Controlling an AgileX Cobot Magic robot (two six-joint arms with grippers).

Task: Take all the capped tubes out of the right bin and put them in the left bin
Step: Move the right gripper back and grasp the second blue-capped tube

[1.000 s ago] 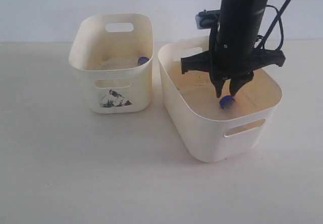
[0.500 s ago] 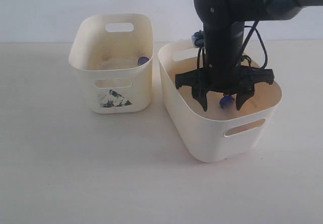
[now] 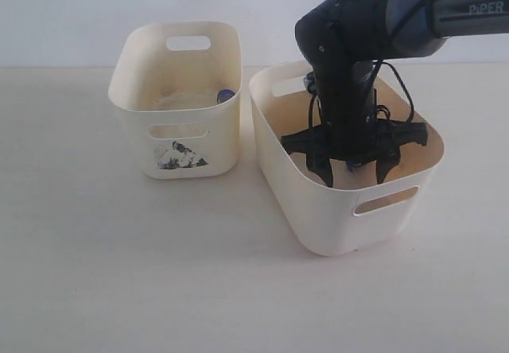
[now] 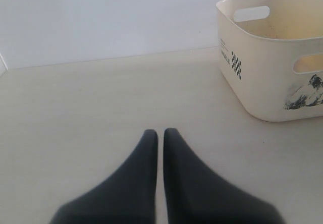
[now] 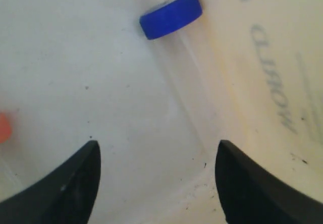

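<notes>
My right gripper (image 3: 356, 175) is open, lowered deep inside the right bin (image 3: 318, 202). In the right wrist view a blue-capped tube (image 5: 170, 15) lies on the bin floor (image 5: 91, 62) against the wall, its clear body running toward the open right gripper (image 5: 157, 151); nothing is between the fingers. An orange-red cap (image 5: 3, 127) peeks in at that view's edge. Another blue cap (image 3: 226, 95) shows inside the left bin (image 3: 135, 134). The left gripper (image 4: 160, 133) is shut and empty over the table, away from the left bin (image 4: 262, 77); it is out of the exterior view.
The two bins stand side by side on a pale table (image 3: 159, 273), a narrow gap between them. The right arm (image 3: 358, 43) reaches down over the right bin's far rim. The right bin's wall carries grey lettering (image 5: 275, 108).
The right gripper has opened wide and sunk lower into the right bin. The blue cap seen beneath it earlier is now mostly hidden behind it in the exterior view.
</notes>
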